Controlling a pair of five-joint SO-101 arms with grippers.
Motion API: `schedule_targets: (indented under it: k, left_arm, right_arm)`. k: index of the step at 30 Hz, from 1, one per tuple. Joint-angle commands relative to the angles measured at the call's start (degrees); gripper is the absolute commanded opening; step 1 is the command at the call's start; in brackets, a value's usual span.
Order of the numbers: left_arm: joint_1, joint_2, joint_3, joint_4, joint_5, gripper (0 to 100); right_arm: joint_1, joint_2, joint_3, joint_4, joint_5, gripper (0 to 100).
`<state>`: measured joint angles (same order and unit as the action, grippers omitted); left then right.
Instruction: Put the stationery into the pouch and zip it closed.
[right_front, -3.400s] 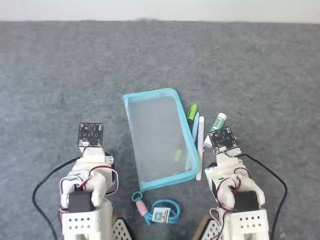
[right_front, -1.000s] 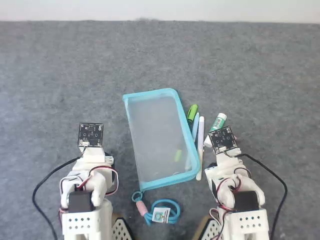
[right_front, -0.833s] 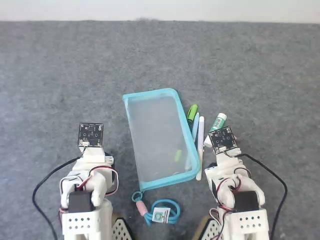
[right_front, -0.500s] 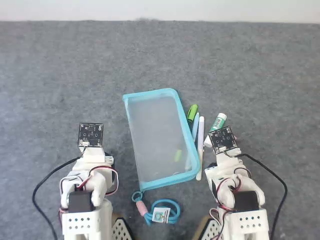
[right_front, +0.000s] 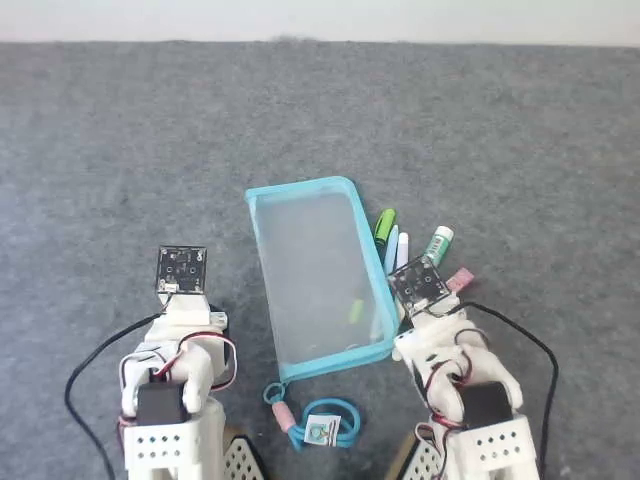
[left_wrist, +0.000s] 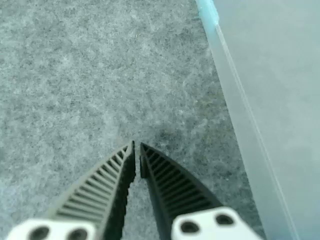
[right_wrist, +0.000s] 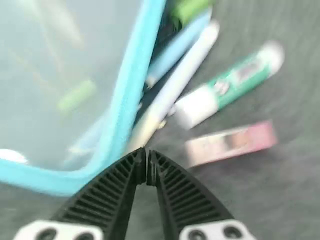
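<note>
**Stationery lined up beside the pouch, both end effectors shut and empty.** The right end effector is seen closed, its ribbed jaws pressed together and gripping nothing. Its tips are set low, just short of a long white pen. That pen lies against the turquoise zip border of a translucent plastic pouch.

Beyond the tips, a pale blue pen and a green-capped marker are lined up along the same border. A green-and-white glue stick and a flat pink eraser lie on the side of the end effector away from the pouch, apart from each other.

The pieces appear to have been laid beside the zip side so that each can be slid a short way in. A dark gap along that border suggests the zip is open, though this cannot be confirmed. A small green piece is visible through the pouch wall, already inside.

The left end effector is closed and empty above the grey felt-covered desk. The pouch's plain long edge runs just beside it, on the side toward the other arm. It is judged to be placed there to steady the pouch when needed.

Little room is left between the white pen and the pouch border, so a pinch from above is judged tight. The glue stick and eraser have open felt around them. Behind both end effectors, between the arm bases, a turquoise cord loop with a small tag trails from the pouch corner and could be snagged. Wide bare felt lies beyond the pouch.
</note>
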<state>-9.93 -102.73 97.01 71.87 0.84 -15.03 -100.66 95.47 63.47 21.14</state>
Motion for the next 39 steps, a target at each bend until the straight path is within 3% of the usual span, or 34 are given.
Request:
schedule_targets:
  k: [1, 6, 15, 19, 23, 39]
  left_arm:
    - [-0.4, -1.0, -0.6, 0.3, 1.0, 1]
    - [-0.4, -1.0, -0.6, 0.3, 1.0, 1]
    - [-0.4, -1.0, -0.6, 0.3, 1.0, 1]
    - [-0.4, -1.0, -0.6, 0.3, 1.0, 1]
    - [-0.4, -1.0, -0.6, 0.3, 1.0, 1]
    - [-0.4, -1.0, -0.6, 0.3, 1.0, 1]
  right_arm:
    - [5.2, -2.3, -5.6, -1.8, 8.7, 0.9]
    - [3.0, 3.9, -18.3, 1.2, 3.3, 0.9]
    - [-17.5, 44.0, -40.9, 1.9, -5.5, 1.3]
    - [-26.2, 53.0, -43.2, 3.6, -5.5, 10.2]
    - [-33.1, 52.8, -41.1, 4.5, -5.5, 16.6]
    - [-34.1, 59.7, -29.4, -6.5, -2.9, 17.3]
